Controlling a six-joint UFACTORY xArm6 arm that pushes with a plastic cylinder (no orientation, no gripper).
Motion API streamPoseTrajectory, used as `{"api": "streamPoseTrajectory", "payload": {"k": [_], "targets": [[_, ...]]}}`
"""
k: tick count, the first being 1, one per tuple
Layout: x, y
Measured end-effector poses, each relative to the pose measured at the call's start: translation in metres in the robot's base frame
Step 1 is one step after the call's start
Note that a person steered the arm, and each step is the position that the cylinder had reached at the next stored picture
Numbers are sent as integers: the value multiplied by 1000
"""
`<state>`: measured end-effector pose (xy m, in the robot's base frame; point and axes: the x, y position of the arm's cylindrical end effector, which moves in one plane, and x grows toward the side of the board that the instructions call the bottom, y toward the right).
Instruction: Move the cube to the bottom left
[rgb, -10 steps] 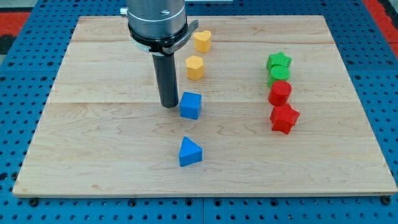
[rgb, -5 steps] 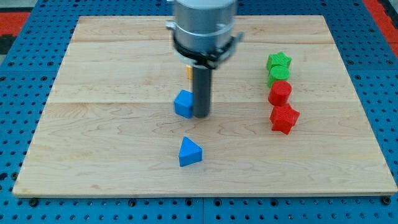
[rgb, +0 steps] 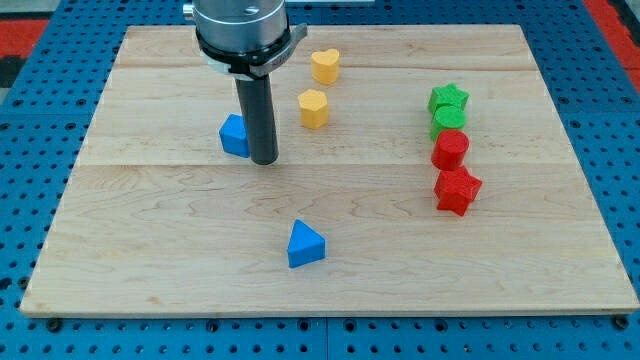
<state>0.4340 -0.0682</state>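
Tip touching blue cube on its right. No pincer here. Swing above, then push down-left across counter.

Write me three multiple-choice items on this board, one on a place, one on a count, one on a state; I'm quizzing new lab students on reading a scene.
1. Where is my tip relative to the blue cube?
A. At its right side in the view
B. Far off at the view's bottom
C. Left of it, near the board's edge

2. How many yellow blocks are on the wooden board?
A. One
B. Two
C. Four

3. How do the two green blocks stand?
A. Far apart
B. Touching, one right above the other in the view
C. One lies off the board

Key: 1 A, the rod stands against the cube's right side. 2 B, a yellow heart and a second yellow block show. 3 B, the green star and the green block below it have no gap between them.
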Motion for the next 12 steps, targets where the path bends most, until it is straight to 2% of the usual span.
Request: {"api": "streamPoseTrajectory", "payload": {"k": [1,2,3,4,5,7,8,9,10,11,12], "targets": [[-48,-3],[-61,-36],[-32,-91],[17,-96],[17,-91],[22,-15],[38,-19],[68,-81],[78,-125],[73,-13],[74,71]]}}
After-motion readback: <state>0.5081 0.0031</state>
